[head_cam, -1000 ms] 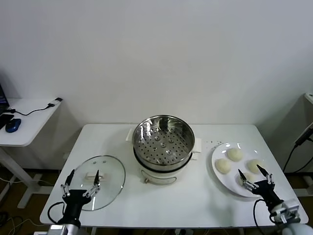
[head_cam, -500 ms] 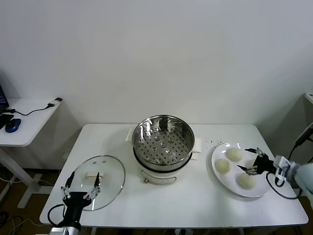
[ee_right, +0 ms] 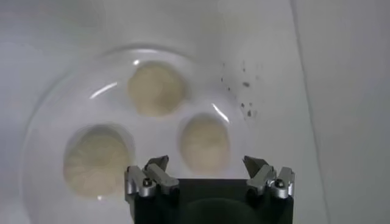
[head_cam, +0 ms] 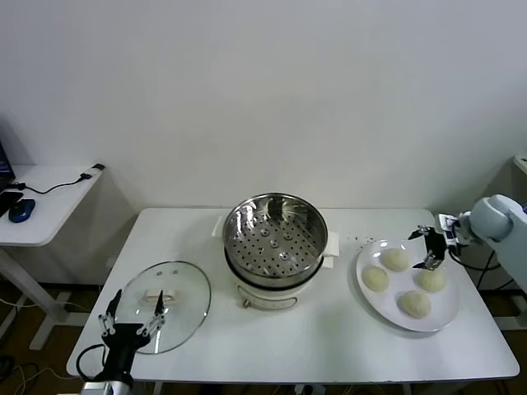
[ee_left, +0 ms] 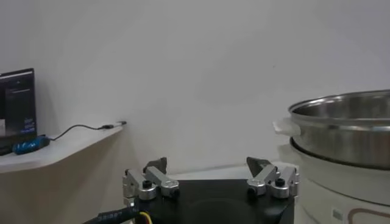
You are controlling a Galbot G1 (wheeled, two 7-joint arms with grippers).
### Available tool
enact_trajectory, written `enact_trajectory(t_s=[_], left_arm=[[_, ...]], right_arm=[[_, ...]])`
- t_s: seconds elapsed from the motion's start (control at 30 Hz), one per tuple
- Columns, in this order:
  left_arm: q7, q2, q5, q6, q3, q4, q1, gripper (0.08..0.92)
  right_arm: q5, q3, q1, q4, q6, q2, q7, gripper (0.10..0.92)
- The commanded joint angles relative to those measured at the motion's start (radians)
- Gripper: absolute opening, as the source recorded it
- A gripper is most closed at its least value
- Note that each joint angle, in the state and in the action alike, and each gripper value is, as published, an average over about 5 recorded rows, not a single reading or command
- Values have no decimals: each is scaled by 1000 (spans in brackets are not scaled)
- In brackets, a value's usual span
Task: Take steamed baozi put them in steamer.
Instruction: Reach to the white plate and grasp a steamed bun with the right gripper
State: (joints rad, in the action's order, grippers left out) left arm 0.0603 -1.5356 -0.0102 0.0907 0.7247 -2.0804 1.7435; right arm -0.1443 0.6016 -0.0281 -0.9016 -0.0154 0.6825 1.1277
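The right arm is reaching in from the right side, its right gripper (head_cam: 429, 249) pointing downward with fingers spread apart. The left gripper (head_cam: 130, 310) is held above the table at the near left, fingers parted and pointing forward.

The right gripper (head_cam: 430, 248) is hovering, jaws apart, over four baozi (head_cam: 396, 260) sitting on a plate (head_cam: 367, 299). The steamer (head_cam: 276, 239) is standing uncovered.

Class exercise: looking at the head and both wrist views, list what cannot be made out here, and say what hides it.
- Head view: the right gripper covers part of one baozi.
- Right wrist view: only three baozi show; the gripper body hides the plate's near part.
- Left wrist view: the steamer is cut off by the edge, its inside hidden.
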Motion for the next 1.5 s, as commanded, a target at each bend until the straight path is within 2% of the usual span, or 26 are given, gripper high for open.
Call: enact_trajectory(t_s=[0.03,0.43,0.73,1.0,1.2,1.5], left_arm=[[-3,0,-4,-2,4,14,0,823],[-3,1,-19,0,18,37,-5,823],[-4,-3,-24,10,20,55,-3,823],[-6,-3,-24,12,24,60,-1,823],[-6,-2,-24,14,33,63,-1,823],[-6,-2,-23,16,35,62,2,823]], right_arm=[[-29,191,174,261,19,168,53,823],[-116,77,110,454,80,326,51,823],[-146,44,92,491,96,356,60,819],[-187,15,84,507,110,369,71,698],[-190,-1,80,503,111,369,81,640],[-160,23,100,453,114,335,109,600]])
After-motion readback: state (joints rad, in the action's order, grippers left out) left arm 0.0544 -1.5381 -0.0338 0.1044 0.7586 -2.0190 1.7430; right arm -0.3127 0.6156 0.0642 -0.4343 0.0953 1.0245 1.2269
